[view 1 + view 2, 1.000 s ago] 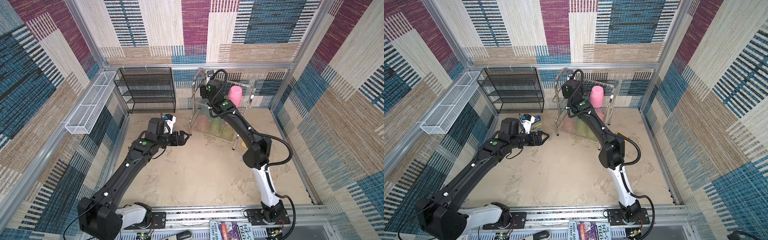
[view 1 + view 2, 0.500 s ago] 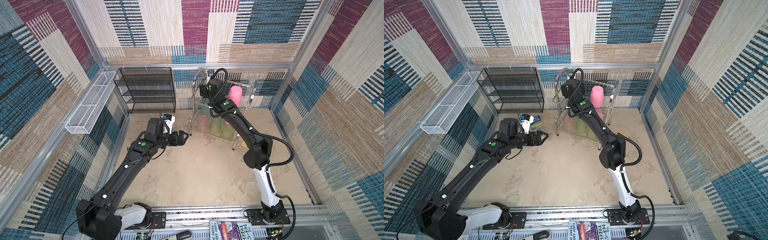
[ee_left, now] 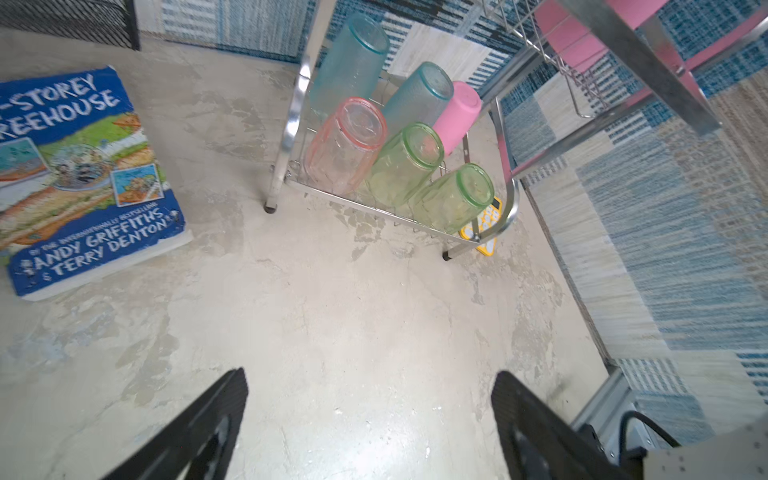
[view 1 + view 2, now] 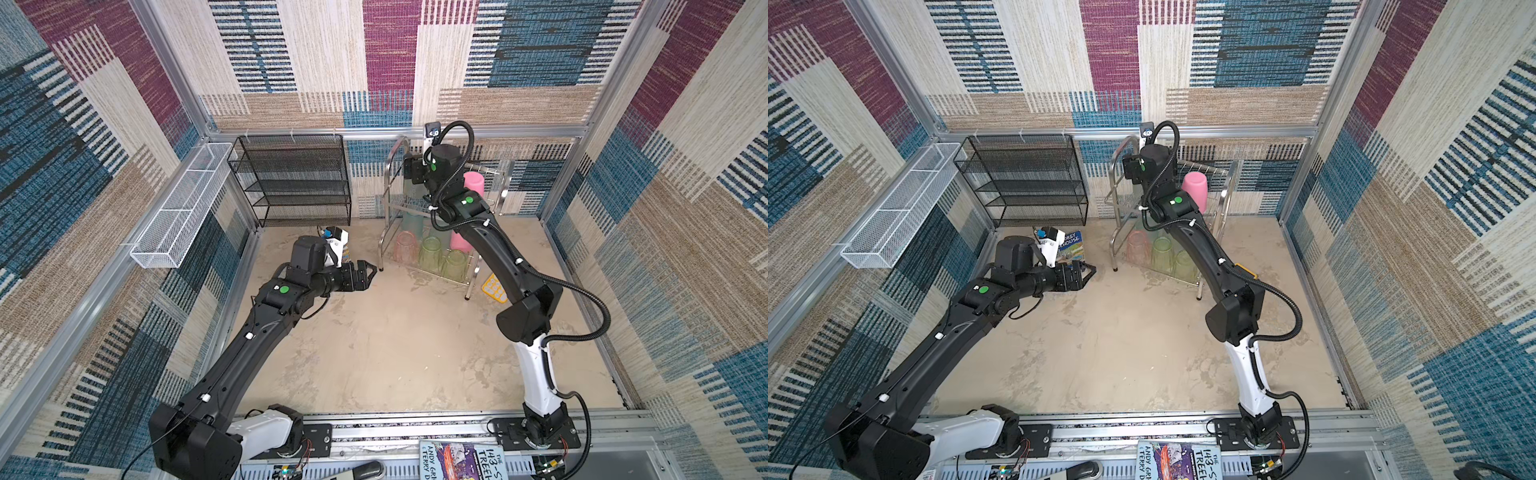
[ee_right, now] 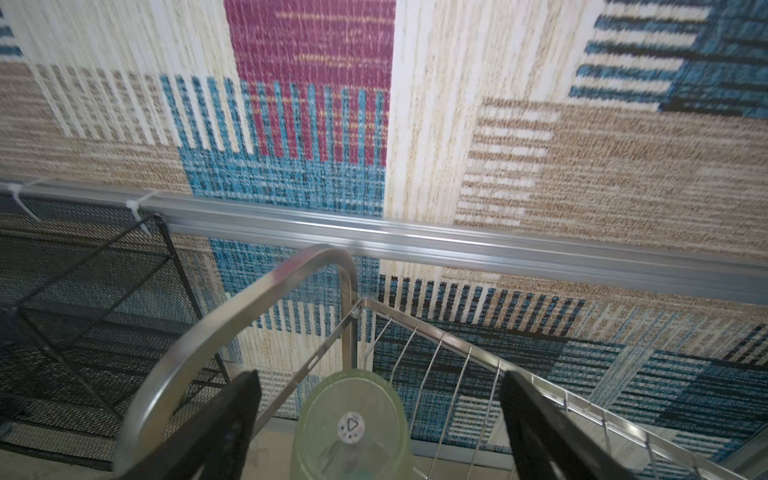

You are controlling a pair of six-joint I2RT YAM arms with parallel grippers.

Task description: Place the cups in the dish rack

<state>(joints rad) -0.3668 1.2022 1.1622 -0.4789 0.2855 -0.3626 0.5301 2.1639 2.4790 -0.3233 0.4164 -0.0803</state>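
The see-through yellow-green plastic tumbler point(image 5: 353, 432) stands mouth-down on the upper tier of the shiny steel wire dish rack point(image 5: 232, 316), its long axis near upright. The right gripper point(image 5: 380, 378) has its fingers parted either side of it, clear of its wall. The left gripper point(image 3: 370, 374) is spread too and holds nothing.

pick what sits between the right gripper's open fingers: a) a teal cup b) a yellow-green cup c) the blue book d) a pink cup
b: the right wrist view shows a yellow-green cup, base up on the dish rack, between the spread jaws of the right gripper, untouched.
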